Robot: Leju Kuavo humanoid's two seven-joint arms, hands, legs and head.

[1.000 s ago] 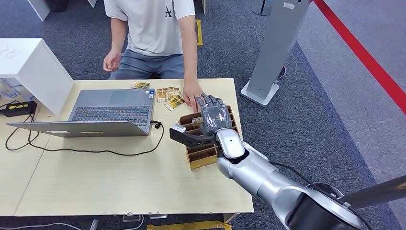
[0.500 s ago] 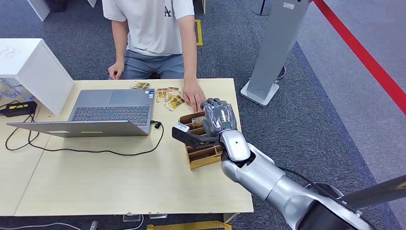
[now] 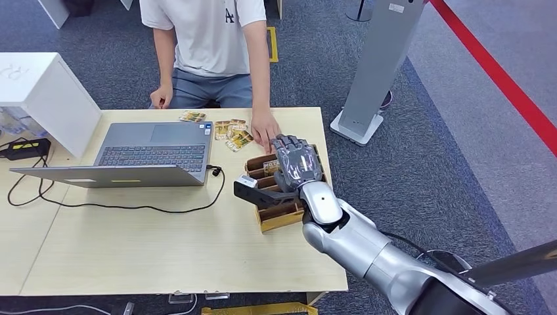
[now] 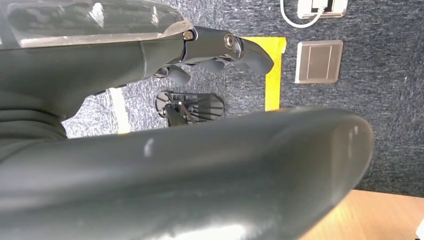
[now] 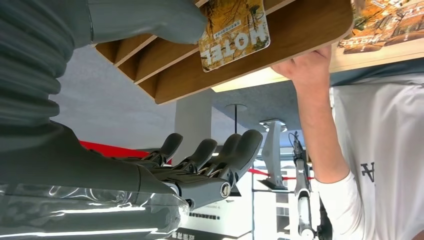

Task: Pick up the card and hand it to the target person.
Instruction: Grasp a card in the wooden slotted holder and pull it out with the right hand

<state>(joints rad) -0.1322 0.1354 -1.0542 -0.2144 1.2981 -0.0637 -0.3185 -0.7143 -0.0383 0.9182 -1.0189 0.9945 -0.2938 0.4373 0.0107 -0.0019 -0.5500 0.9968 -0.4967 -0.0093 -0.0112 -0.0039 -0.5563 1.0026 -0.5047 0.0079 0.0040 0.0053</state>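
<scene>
- Under our right hand (image 3: 297, 164): wooden slotted holder (image 3: 279, 213) on the tabletop (image 3: 131, 249); the card (image 5: 233, 33) stands in a slot beside the thumb, not yet held.
- Fingers (image 5: 220, 155) apart, holding nothing.
- Risk: thumb may push the card deeper or tip the holder.
- Person's hand (image 3: 265, 134) rests just beyond our fingertips; we could bump it.
- Left hand (image 4: 215, 55): open, holding nothing.

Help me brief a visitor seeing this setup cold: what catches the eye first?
The robot's silver right arm reaches over the wooden card holder at the table's right edge, right hand above its slots. A person's hand rests on the table just beyond, beside loose cards. An open laptop sits further left.
</scene>
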